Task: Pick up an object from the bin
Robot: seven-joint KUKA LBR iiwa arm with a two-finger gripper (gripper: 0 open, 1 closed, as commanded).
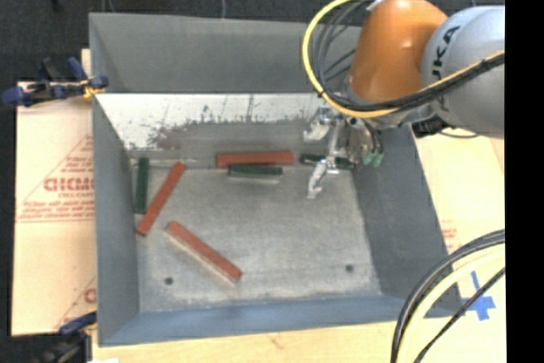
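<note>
camera view: jaws partly under orange cover, near red bar

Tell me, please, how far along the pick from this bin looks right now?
Nothing looks picked yet: the red-brown bar, the dark green bar beside it and three sticks further left all lie on the bin floor. In hand: the gripper hangs low just right of those two bars' ends. Left: closing on one thing and lifting it out.
</note>
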